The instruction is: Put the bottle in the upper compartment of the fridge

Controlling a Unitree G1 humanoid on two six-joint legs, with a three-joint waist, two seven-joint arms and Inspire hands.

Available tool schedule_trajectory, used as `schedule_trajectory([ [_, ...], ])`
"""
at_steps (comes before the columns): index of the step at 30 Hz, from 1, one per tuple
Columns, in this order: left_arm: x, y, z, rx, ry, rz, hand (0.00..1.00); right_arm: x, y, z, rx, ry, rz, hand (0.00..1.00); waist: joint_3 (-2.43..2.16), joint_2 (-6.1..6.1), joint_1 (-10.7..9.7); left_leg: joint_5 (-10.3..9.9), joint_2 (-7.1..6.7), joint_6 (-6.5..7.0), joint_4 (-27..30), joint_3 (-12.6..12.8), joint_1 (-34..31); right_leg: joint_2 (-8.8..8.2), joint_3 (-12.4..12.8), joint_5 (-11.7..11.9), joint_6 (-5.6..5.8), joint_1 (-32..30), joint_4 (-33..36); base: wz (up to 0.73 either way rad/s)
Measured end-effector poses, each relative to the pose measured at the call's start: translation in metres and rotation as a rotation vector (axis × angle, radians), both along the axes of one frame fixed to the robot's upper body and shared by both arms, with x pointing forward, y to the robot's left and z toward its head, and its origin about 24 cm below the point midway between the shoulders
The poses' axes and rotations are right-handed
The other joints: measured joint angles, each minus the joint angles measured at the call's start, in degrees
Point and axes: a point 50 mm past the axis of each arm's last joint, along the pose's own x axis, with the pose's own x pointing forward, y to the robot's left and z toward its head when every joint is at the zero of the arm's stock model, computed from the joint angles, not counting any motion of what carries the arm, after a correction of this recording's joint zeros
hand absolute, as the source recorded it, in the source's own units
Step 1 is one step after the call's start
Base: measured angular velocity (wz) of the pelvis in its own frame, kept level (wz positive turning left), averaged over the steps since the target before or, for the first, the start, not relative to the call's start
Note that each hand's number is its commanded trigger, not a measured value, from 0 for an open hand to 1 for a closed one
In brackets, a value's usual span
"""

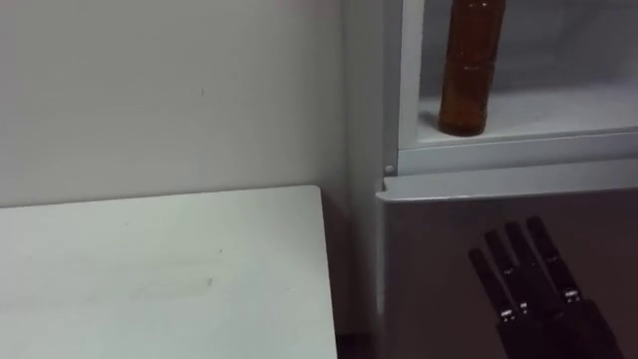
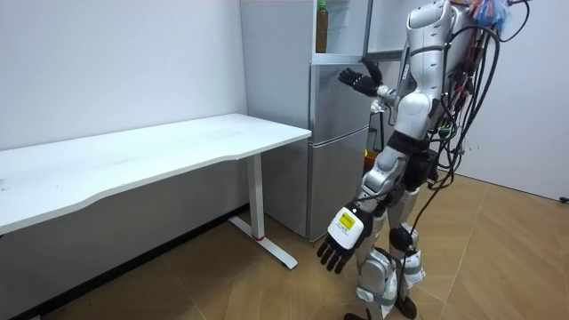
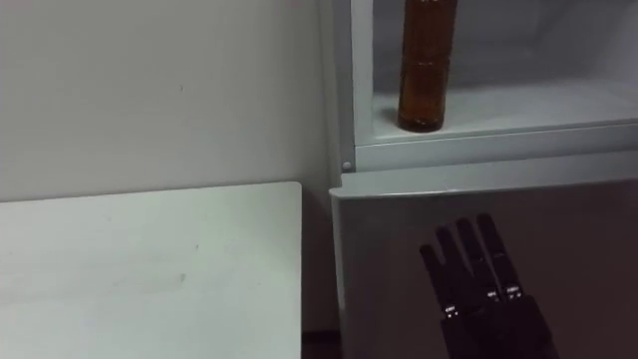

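Note:
An amber-brown bottle (image 1: 469, 70) stands upright on the white shelf (image 1: 558, 115) of the open upper fridge compartment, near its left wall. No hand touches it. Below the compartment my right hand (image 1: 533, 284) is open, fingers straight and pointing up, held in front of the grey lower fridge door (image 1: 429, 249). In the room view this right hand (image 2: 360, 78) is raised at chest height toward the fridge (image 2: 333, 151), with the bottle (image 2: 321, 27) above it. My left hand (image 2: 342, 240) hangs by my thigh with relaxed fingers and holds nothing.
A white desk (image 1: 159, 269) stands directly left of the fridge against the pale wall, its corner close to the fridge side. In the room view I stand on the wooden floor (image 2: 498, 249) facing the fridge.

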Motion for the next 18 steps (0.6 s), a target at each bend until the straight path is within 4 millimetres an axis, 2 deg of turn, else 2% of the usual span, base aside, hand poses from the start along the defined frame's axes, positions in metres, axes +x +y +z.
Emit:
schedule_trajectory([
  [5,-0.002,0.0,0.0,0.008,-0.006,0.01,0.0,-0.025,-0.014,-0.05,-0.043,0.247,-0.059,0.0,0.07,-0.48,-1.5,0.0,-0.13,0.02,-0.1,0.1,0.1,-0.11,-0.2,0.0,0.06,0.3,0.0,0.01],
  [7,0.0,0.0,0.0,0.007,-0.013,0.01,0.0,-0.046,-0.022,-0.079,-0.073,0.416,-0.1,0.0,0.22,-0.88,-1.7,0.0,-0.13,0.02,-0.1,0.1,0.2,-0.1,0.2,-0.2,0.15,0.2,0.0,0.0],
  [10,0.0,0.001,0.001,0.02,-0.022,0.022,0.0,-0.071,-0.029,-0.109,-0.093,0.631,-0.155,0.0,0.22,-1.21,-3.0,-0.1,-0.15,0.02,-0.4,0.1,0.4,-0.07,0.3,-0.2,0.18,0.3,0.0,0.0],
  [11,-0.001,0.001,0.001,0.024,-0.023,0.022,0.0,-0.077,-0.031,-0.114,-0.094,0.668,-0.166,0.0,0.23,-1.22,-3.1,-0.1,-0.15,0.02,-0.4,0.1,0.4,-0.05,0.3,-0.2,0.18,0.4,0.0,0.0],
  [13,-0.003,0.002,0.001,0.039,-0.025,0.026,0.0,-0.102,-0.037,-0.132,-0.119,0.825,-0.211,0.0,0.21,-1.43,-3.9,-0.1,-0.16,0.0,-0.5,0.1,0.8,-0.05,0.3,-0.3,0.22,0.9,-0.2,0.0],
  [18,-0.004,0.002,0.002,0.036,-0.04,0.049,0.0,-0.133,-0.047,-0.15,-0.163,1.037,-0.297,0.0,0.29,-1.63,-5.6,-0.3,-0.17,0.03,-0.5,0.2,1.0,0.03,0.9,-0.4,0.29,0.6,0.0,-0.05],
])
